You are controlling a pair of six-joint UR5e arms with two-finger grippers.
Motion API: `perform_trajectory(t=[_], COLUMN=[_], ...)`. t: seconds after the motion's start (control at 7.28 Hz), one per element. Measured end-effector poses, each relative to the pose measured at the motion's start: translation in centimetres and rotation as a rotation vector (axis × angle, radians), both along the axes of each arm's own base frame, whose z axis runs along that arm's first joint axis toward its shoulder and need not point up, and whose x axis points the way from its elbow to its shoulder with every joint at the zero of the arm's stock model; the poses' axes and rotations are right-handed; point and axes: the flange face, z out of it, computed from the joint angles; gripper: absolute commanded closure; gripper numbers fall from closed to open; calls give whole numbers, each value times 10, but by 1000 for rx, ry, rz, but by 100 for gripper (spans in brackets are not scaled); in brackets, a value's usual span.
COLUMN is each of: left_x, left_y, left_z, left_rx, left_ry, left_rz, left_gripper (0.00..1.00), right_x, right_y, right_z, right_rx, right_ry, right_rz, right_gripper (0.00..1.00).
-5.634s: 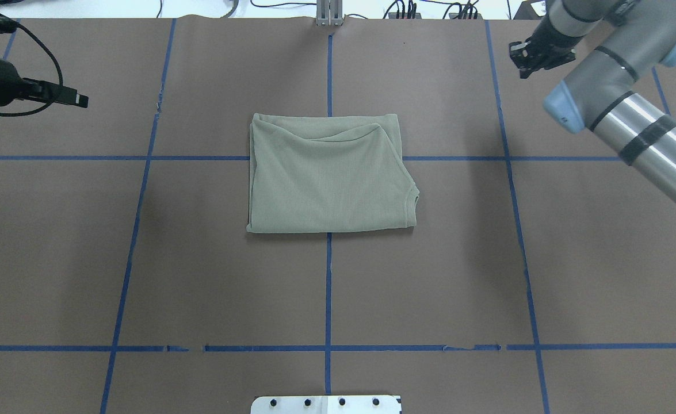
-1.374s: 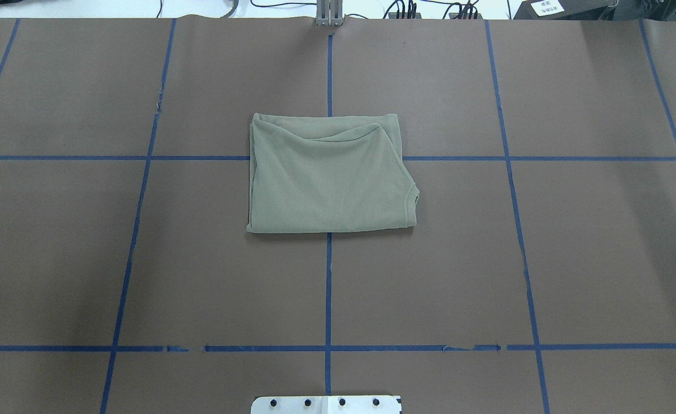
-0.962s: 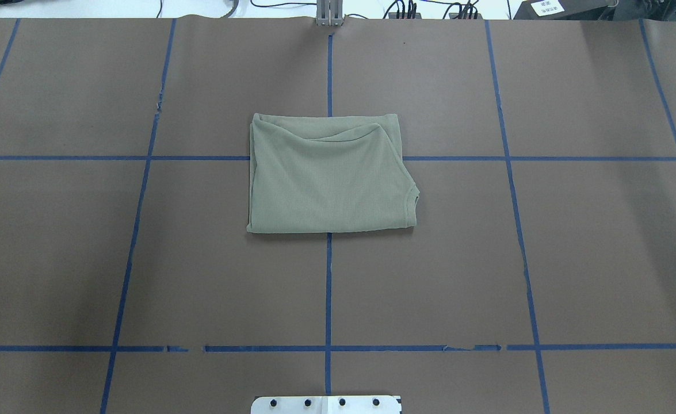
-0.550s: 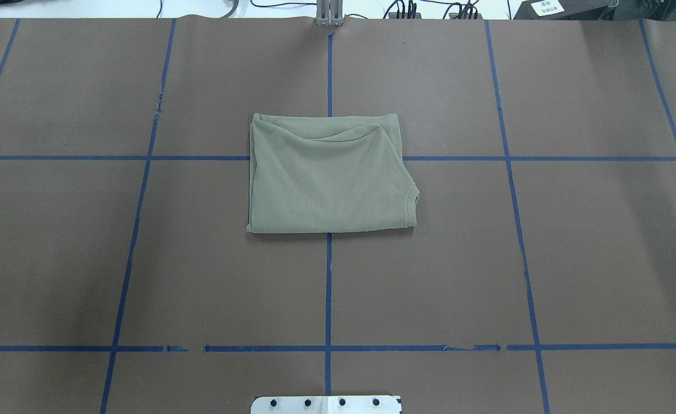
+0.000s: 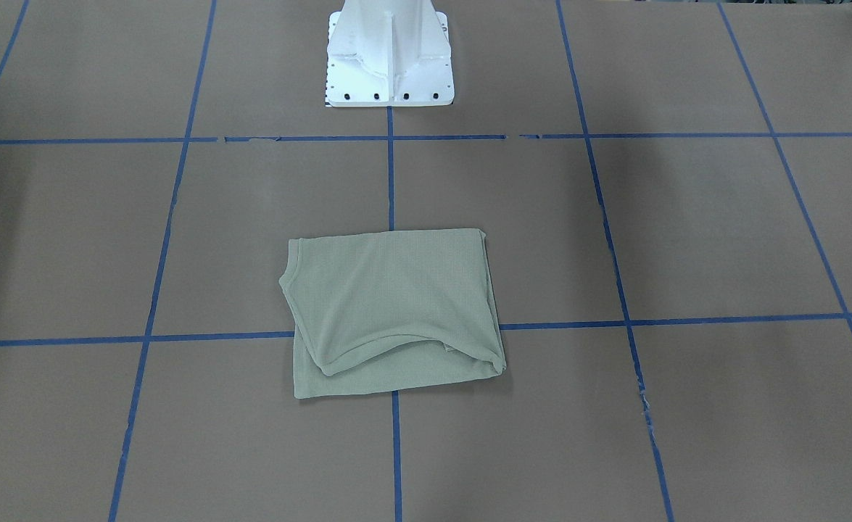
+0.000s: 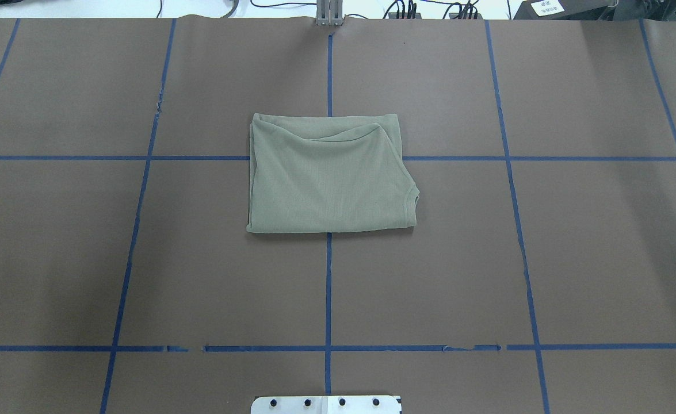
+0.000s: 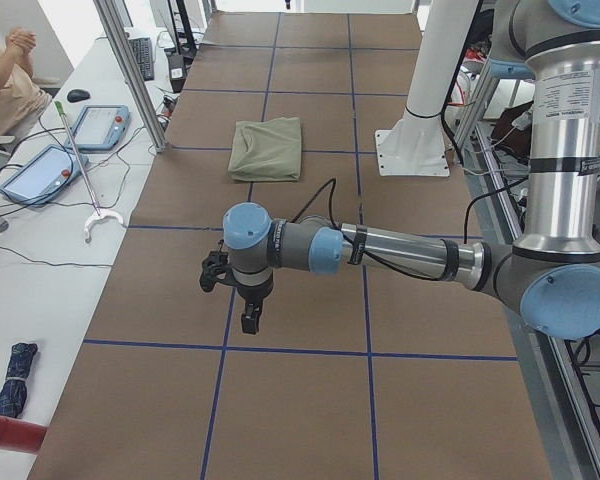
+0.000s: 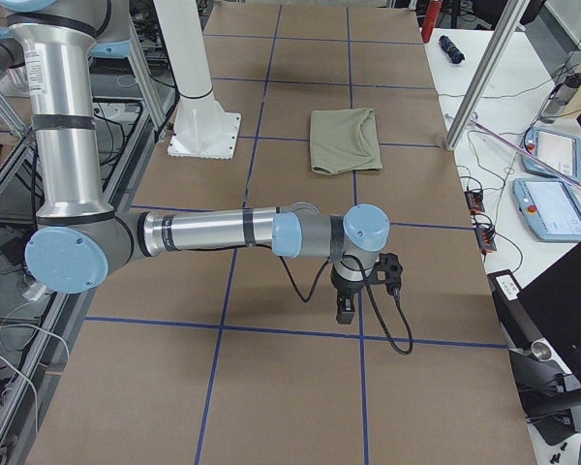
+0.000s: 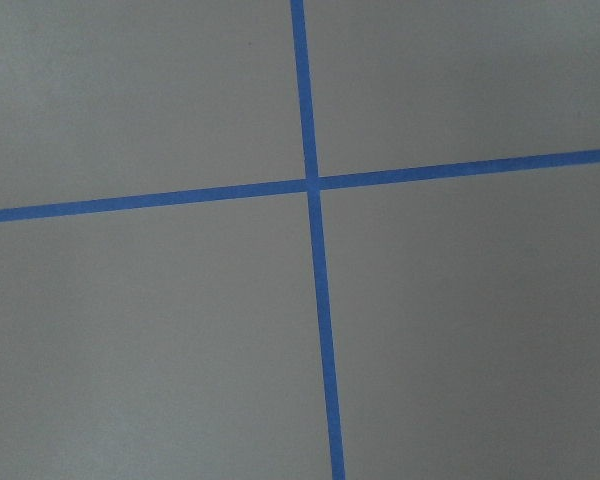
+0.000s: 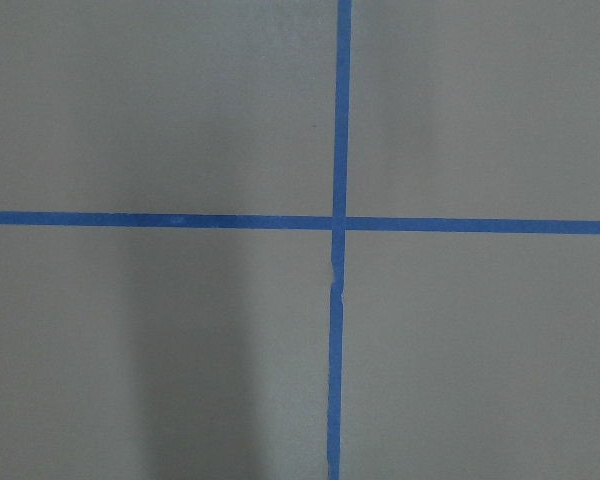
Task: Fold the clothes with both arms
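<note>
well, the folded green shirt [image 6: 329, 175] lies flat mid-table on brown paper [image 6: 602, 259] gridded with blue tape [image 6: 328, 287], near the white pedestal [image 5: 389, 54]. left gripper [image 7: 250, 324] and right gripper [image 8: 346, 312] hang over opposite table ends, well apart from it; clenched or released, cannot tell.

Bright, even light w/ soft shadows on table [image 6: 602, 259] (all views sharp).

Left arm [image 7: 410, 256], right arm [image 8: 203, 231]: silver tubes, light-blue joint caps, black cables.

No text can be read; the white label [image 6: 547, 7] at one o'clock bears print too small.
</note>
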Motion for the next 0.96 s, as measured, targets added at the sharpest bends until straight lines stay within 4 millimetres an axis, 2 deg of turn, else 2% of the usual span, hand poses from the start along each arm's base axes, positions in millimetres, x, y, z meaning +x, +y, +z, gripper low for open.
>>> perform_trajectory(t=[0.41, 0.96], left_x=[1, 0], left_y=[-8, -9], left_z=[-11, -8], left_rx=[20, 12], left_ry=[0, -7], left_rz=[0, -1], left_gripper=[0, 0], right_x=[0, 0], right_y=[0, 0], right_z=[0, 0], right_rx=[0, -1], right_ry=[0, 0], right_rz=[0, 0], right_gripper=[0, 0])
